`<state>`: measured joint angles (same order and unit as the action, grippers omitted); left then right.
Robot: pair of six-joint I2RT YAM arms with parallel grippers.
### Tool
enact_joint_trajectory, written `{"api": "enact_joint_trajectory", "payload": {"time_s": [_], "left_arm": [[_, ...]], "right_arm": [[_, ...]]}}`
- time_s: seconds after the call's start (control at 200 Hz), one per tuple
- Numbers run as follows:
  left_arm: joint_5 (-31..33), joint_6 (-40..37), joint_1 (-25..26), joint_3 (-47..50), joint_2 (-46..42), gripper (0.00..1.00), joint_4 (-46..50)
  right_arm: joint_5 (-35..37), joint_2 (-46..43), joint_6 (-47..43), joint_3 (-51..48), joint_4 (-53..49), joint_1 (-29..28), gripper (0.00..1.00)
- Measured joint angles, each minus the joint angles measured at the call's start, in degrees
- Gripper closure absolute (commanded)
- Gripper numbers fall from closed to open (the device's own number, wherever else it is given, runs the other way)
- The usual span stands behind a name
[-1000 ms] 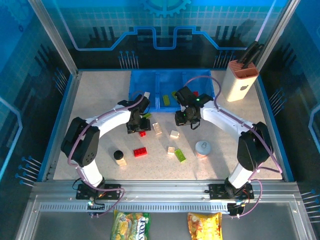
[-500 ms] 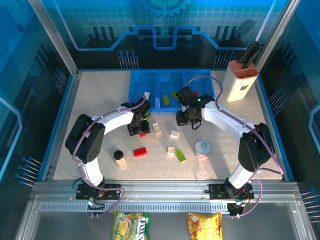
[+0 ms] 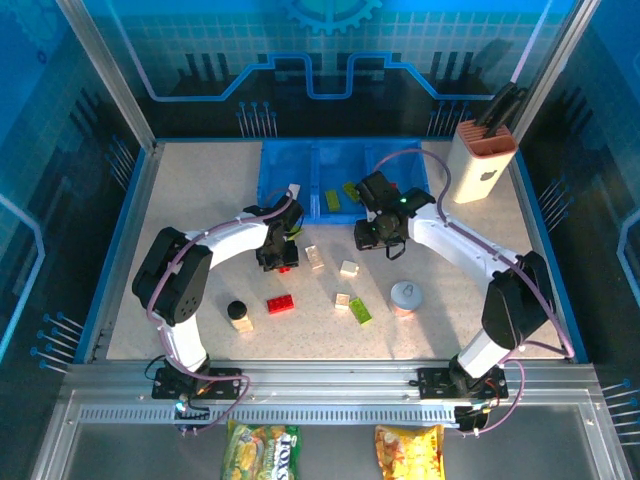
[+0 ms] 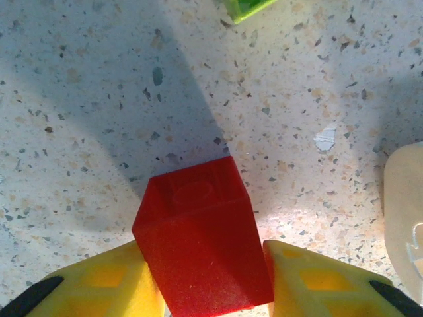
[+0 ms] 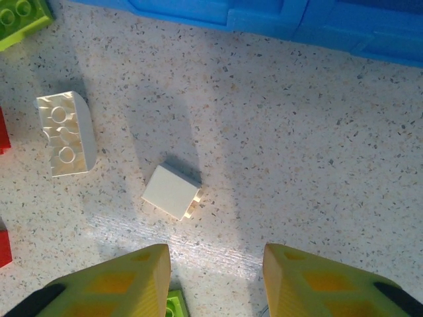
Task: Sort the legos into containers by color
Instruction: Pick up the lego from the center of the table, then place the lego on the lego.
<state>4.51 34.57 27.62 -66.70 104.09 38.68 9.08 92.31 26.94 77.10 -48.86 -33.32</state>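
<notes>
My left gripper [image 3: 279, 260] is down at the table with its yellow fingers at both sides of a small red lego [image 4: 201, 247], and my left gripper [image 4: 211, 285] is still closing on it. My right gripper [image 3: 373, 240] hovers open near the tray's front edge; beneath my right gripper [image 5: 215, 277] lies a small white lego [image 5: 172, 191], with a longer white lego [image 5: 65, 134] to its left. Loose on the table are another red lego [image 3: 280, 303], another white lego [image 3: 342, 300] and a green lego [image 3: 360, 311]. The blue tray of containers [image 3: 300, 165] holds green legos [image 3: 332, 200] in its middle compartment.
A black-lidded jar [image 3: 238, 314] stands front left and a silver-topped can [image 3: 405, 296] front right. The cream knife block [image 3: 482, 160] stands at the back right beside the tray. A lime green lego [image 4: 246, 6] lies just beyond the left gripper.
The left gripper's fingers have closed in around the small red lego while it settled lower. The right gripper has drifted slightly to the right, still open.
</notes>
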Motion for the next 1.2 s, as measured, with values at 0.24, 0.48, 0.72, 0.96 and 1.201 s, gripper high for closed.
{"api": "enact_joint_trajectory", "payload": {"time_s": [0.24, 0.48, 0.72, 0.96, 1.201], "left_arm": [[0.0, 0.0, 1.0, -1.3, 0.0, 0.65, 0.5], [0.0, -0.1, 3.9, -7.6, -0.2, 0.65, 2.1], [-0.5, -0.1, 7.3, -17.2, -0.2, 0.66, 2.4], [-2.8, -0.2, 10.6, -25.2, 1.3, 0.67, -2.8], [-2.5, -0.9, 13.3, -32.9, 8.2, 0.67, -10.8]], "right_arm": [[1.1, -1.9, 0.0, 0.0, -0.9, 0.1, 0.58], [1.0, -4.7, -0.6, -2.6, -1.2, 4.2, 0.58], [0.6, -9.7, -2.7, -8.0, -1.3, 13.4, 0.58], [-1.0, -15.0, -5.5, -11.9, -1.6, 23.1, 0.58], [-2.2, -18.1, -6.9, -12.6, -2.2, 26.0, 0.58]]}}
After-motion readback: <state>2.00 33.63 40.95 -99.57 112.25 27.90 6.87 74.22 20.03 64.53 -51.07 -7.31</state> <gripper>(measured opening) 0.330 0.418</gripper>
